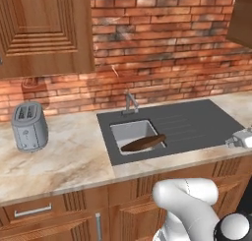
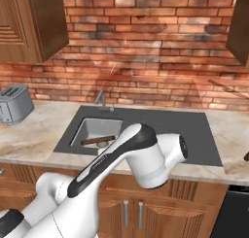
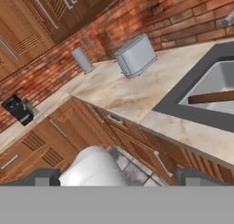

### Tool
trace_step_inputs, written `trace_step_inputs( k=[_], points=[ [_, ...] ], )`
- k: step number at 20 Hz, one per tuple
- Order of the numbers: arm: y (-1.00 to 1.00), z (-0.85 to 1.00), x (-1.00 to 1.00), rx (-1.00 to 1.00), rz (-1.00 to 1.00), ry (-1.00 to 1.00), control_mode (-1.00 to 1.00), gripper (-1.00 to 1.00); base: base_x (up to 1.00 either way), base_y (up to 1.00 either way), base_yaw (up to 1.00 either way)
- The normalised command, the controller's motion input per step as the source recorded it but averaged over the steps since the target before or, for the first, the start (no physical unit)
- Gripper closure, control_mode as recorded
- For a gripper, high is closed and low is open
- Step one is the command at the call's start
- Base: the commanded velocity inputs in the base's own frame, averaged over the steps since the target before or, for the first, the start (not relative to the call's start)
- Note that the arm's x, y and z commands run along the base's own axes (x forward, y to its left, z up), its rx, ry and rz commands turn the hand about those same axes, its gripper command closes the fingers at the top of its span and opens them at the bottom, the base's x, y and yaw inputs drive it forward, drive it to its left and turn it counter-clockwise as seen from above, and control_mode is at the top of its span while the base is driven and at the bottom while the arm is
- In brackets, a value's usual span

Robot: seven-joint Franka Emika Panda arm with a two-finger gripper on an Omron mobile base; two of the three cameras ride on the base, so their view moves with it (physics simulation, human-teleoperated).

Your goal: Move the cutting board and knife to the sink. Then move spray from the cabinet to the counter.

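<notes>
Now — cutting board point(image 1: 143, 143) tilted in sink point(image 1: 129, 132) basin, hand point(image 3: 118, 176) released, nr cupboard fronts, toaster point(image 1: 29, 126) on counter point(image 1: 64, 159).

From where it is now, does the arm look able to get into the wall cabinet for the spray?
Probably not yet. The cabinet door is shut, so the spray is out of sight, and the open gripper sits low, in front of the counter. The door has to be opened first.

No writing, label, brand, number or sign can be read anywhere in these pictures.
</notes>
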Motion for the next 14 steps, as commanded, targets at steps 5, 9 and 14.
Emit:
trace_step_inputs(
  k=[5,9,14],
  points=[
    [0.0,0.0,0.0,0.0,0.0,0.0,1.0,-1.0,-0.06,-0.64,-0.11],
    [0.0,0.0,0.0,0.0,0.0,0.0,1.0,-1.0,0.0,-0.73,-0.07],
    [0.0,0.0,0.0,0.0,0.0,0.0,1.0,-1.0,-0.08,-0.79,-0.06]
  ],
)
